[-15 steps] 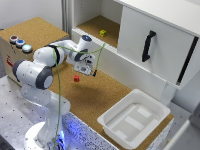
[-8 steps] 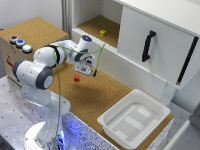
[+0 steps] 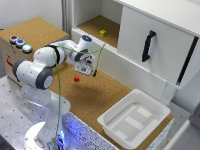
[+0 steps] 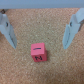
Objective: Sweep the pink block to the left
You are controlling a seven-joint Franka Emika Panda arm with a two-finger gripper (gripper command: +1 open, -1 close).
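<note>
The pink block is a tiny reddish-pink cube on the cork tabletop, just to the exterior view's left of and below my gripper. In the wrist view the block has dark marks on its top face and lies on the cork between and slightly beyond the two fingertips. My gripper is open and empty. Its fingers stand wide apart on either side of the block without touching it.
A small yellow-green block sits on the open cabinet shelf behind. A white tray stands at the exterior view's right front. A box with coloured buttons is at the left. The cabinet's white front wall runs behind the gripper.
</note>
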